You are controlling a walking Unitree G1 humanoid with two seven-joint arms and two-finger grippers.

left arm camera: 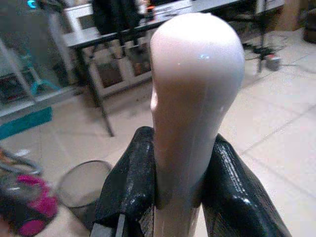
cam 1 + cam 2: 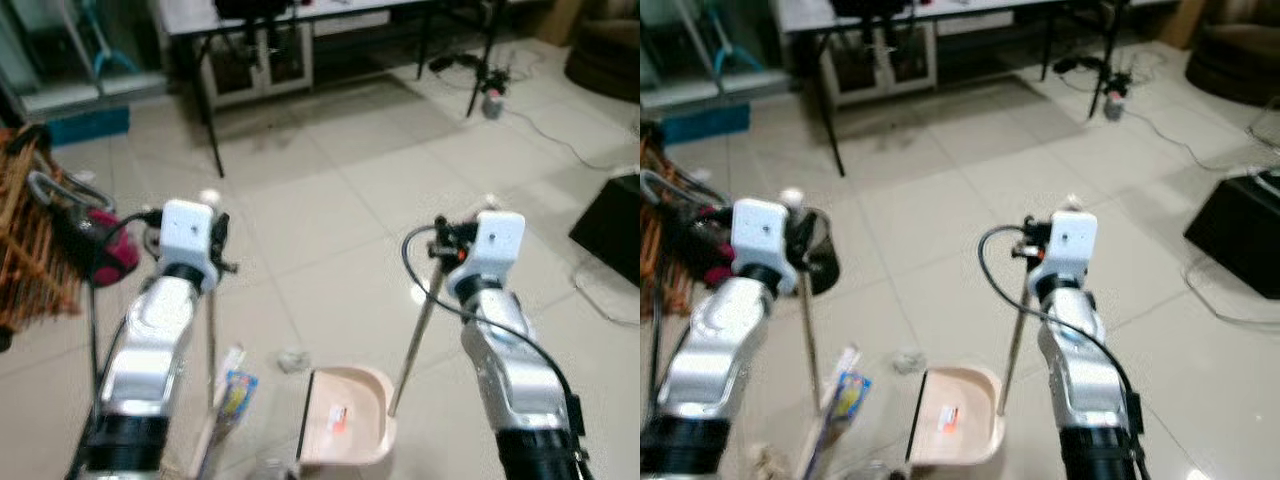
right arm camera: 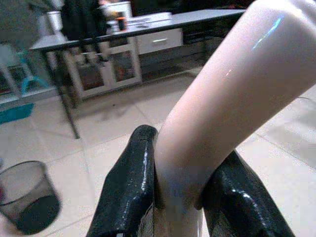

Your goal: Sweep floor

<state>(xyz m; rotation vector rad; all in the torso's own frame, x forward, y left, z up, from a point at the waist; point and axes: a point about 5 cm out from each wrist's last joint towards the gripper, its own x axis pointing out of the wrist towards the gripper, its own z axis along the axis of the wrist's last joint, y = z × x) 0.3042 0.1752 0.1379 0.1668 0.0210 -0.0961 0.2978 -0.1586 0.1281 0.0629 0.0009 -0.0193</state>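
Floor (image 2: 330,190) of pale tiles spreads out ahead of us, and we are in the sweeping step with both tools in hand. Our left gripper (image 1: 180,192) is pinched on the rounded pink top of the broom handle (image 1: 195,98), its two black fingers pressed against either side. The thin shaft runs down to the broom head (image 2: 232,395) at the floor on our left. Our right gripper (image 3: 180,192) clamps the curved pink grip of the dustpan handle (image 3: 232,103) in the same way, and its rod slants down to the beige dustpan (image 2: 345,415), which sits flat on the tiles between our arms.

A small crumpled scrap (image 2: 291,360) lies on the floor just beside the open mouth of the dustpan, between it and the broom head. We judge the next move calls for drawing the broom across toward the pan, pushing the scrap in while we hold the pan steady. A mesh wastebasket (image 2: 818,258) stands near our left arm.
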